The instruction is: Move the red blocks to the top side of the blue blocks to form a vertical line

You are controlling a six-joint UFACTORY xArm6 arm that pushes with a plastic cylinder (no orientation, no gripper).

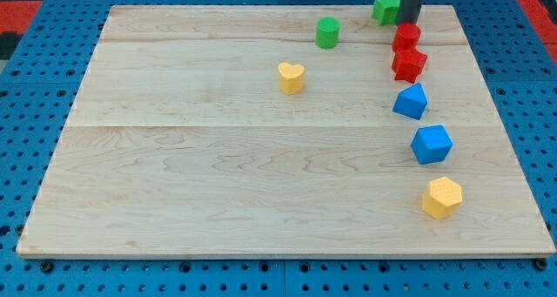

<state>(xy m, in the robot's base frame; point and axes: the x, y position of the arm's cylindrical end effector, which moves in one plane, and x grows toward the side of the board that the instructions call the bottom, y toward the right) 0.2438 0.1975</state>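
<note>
Pale wooden tabletop (218, 175) on a blue pegboard. No pincer on this arm, so there is no spread or pinch to report; only a dark rod.

Left to right:
- Yellow heart-shaped block (291, 77), mid-board, alone.
- Green cylinder block (327, 32), at 1 o'clock from the heart.
- Green star-like block (386, 7), near the top edge, just beside the rod at its 9 o'clock.
- My tip (408, 23) sits at 12 o'clock of the upper red block (406, 37), apparently touching it.
- Lower red star-shaped block (409, 64) touches the upper red one at its 6 o'clock.
- Blue wedge-like block (411, 101), near the red star at its 6 o'clock.
- Blue cube-like block (432, 144), at 5 o'clock from the wedge.
- Yellow hexagonal block (442, 197), at 6 o'clock of the cube.

Judgement: reds already sit above the blues; the column drifts rightward toward the bottom.

Risks:
- Further push toward 6 o'clock would chain through both reds into the blue wedge, knocking it askew.
- Off-centre contact could spin the upper red sideways.
- Sideways sweep toward 9 o'clock would catch the green star.
</note>
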